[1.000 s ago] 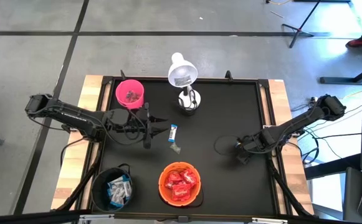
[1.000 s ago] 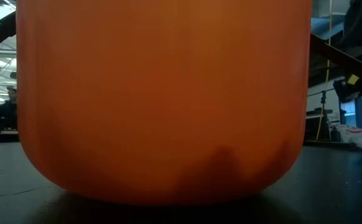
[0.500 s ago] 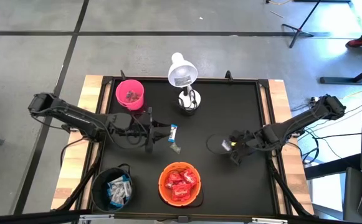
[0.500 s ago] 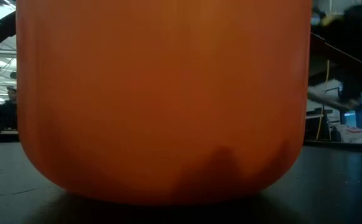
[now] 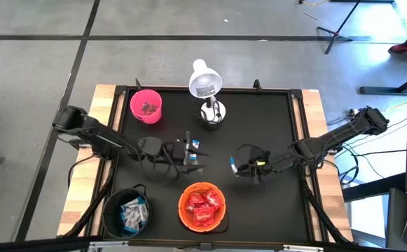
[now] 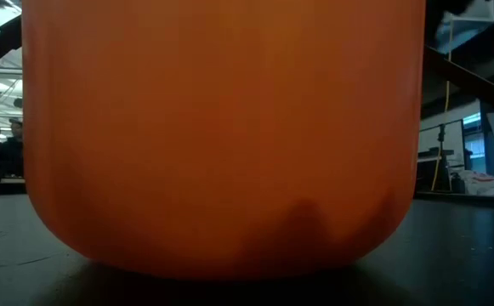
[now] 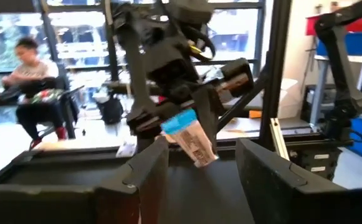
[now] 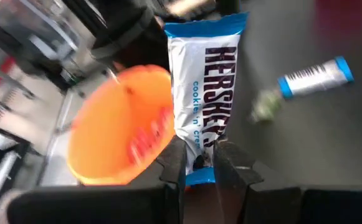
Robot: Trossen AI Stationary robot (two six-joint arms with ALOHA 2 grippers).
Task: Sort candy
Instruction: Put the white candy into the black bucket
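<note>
My right gripper hangs over the mat's middle, just far of the orange bowl, shut on a blue-and-white candy bar. My left gripper is open and level with nothing between its fingers. It hovers by two loose candies on the mat: a blue-and-white one and a greenish one. The orange bowl holds red candy. The black bowl holds blue-and-white candy, and the pink cup holds a few pinkish pieces. My right gripper pinches one short end of the bar between its two fingers. It comes from the table's right, slanting a little downward. The bar sticks out lengthwise ahead of the fingertips, lifted clear of the mat.
A white desk lamp stands at the mat's far middle. The orange bowl's wall fills the low view. Wooden table edges flank the black mat. People sit in the room beyond the table.
My right gripper has risen from the mat and gone toward the table's left, tipping from pointing down to nearly level, and has carried the candy bar up clear of the mat. My left gripper has moved toward the table's right, closer to the loose candies.
</note>
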